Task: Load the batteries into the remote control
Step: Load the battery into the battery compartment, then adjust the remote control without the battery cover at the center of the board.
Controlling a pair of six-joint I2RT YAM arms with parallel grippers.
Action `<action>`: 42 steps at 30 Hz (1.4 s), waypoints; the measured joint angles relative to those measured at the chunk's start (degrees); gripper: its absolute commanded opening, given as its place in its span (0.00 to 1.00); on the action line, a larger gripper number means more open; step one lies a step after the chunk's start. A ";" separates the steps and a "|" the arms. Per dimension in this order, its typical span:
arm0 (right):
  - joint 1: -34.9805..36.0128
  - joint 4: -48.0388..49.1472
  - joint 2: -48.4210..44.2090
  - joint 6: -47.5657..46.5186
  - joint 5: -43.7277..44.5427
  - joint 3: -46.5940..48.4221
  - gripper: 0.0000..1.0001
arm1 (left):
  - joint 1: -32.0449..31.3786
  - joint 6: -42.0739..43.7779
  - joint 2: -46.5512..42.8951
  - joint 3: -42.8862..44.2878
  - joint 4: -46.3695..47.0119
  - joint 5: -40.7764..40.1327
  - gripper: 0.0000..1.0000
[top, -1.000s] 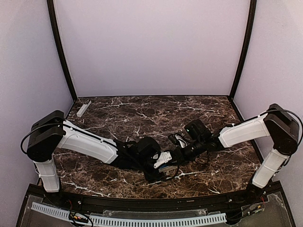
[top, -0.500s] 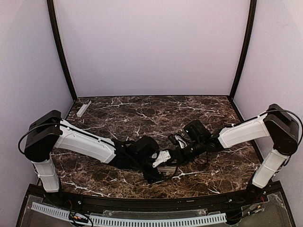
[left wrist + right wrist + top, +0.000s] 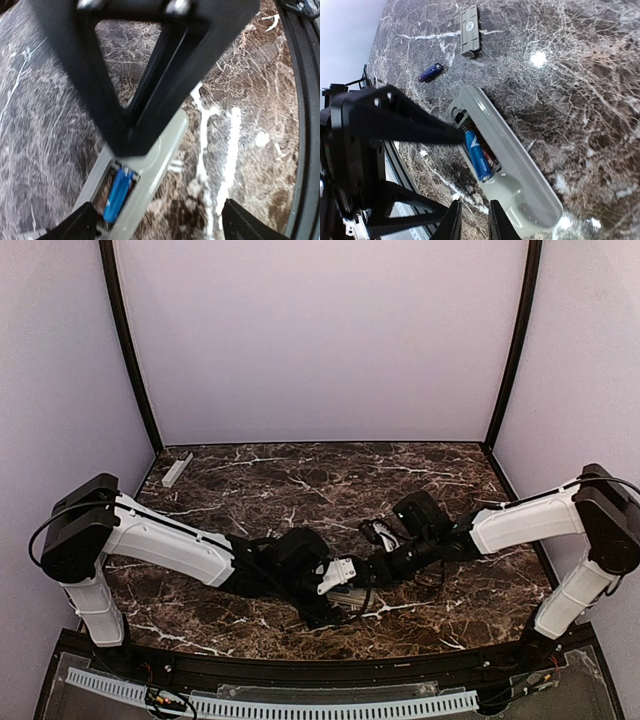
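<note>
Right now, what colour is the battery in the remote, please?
The battery is blue, seen best in the right wrist view.

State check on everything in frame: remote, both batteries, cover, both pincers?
remote control: back up on the table, battery bay open.
battery in bay: lies in one slot; slot beside it empty; fully seated or not, unclear.
loose battery: on the table, apart from the remote.
grey cover: off, flat on the table.
left pincer: open, empty.
right pincer: fingers close together; grip unclear.
</note>
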 measured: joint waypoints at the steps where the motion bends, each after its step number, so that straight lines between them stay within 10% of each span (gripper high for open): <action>1: 0.02 -0.46 -0.98 -0.04 0.22 -0.28 0.19 | 0.00 0.48 -1.16 -1.03 0.28 0.04 0.96; 42: -0.46 -0.09 -1.62 0.52 1.60 -8.13 0.17 | 8.68 14.12 -0.26 -3.74 -0.76 8.63 0.79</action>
